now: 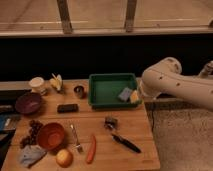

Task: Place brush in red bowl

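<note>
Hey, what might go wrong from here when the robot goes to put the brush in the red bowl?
The claw sits by the green tray's right rim, away from the brush. One: its slim handle lies flat on the board, so a grasp may slip. Two: the fork and carrot lie between it and the red bowl; a low carry might knock them. Three: the long brush may tip over the bowl's rim.

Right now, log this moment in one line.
brush on table, untouched | red bowl empty | gripper part open | arm by green tray
</note>
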Robot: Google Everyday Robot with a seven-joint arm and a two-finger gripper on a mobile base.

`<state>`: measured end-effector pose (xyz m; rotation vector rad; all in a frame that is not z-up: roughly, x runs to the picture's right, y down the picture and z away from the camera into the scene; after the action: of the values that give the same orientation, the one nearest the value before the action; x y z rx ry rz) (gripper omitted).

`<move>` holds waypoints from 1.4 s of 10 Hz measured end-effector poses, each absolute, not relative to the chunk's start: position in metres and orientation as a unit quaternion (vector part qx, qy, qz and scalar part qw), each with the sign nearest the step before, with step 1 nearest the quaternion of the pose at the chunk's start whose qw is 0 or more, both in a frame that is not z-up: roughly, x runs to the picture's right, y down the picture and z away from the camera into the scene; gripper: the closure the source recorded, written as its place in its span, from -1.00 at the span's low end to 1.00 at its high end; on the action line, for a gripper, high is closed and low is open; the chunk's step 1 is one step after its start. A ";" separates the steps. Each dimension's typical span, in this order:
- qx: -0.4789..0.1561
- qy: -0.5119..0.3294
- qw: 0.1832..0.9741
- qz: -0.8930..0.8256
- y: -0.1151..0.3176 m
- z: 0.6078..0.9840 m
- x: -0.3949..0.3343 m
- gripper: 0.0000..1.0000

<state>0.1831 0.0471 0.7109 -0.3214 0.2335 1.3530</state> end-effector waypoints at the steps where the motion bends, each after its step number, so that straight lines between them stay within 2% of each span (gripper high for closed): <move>1: -0.148 0.107 0.762 0.622 0.047 0.711 0.183 -0.25; 7: -0.161 0.124 0.766 0.610 0.047 0.718 0.180 -0.25; 9: -0.177 0.125 0.780 0.587 0.045 0.727 0.154 -0.25; 13: -0.234 0.108 0.823 0.507 0.062 0.745 0.050 -0.25; 14: -0.235 0.112 0.823 0.504 0.063 0.745 0.051 -0.25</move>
<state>0.0507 0.0634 0.7449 -0.5001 0.2380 1.0728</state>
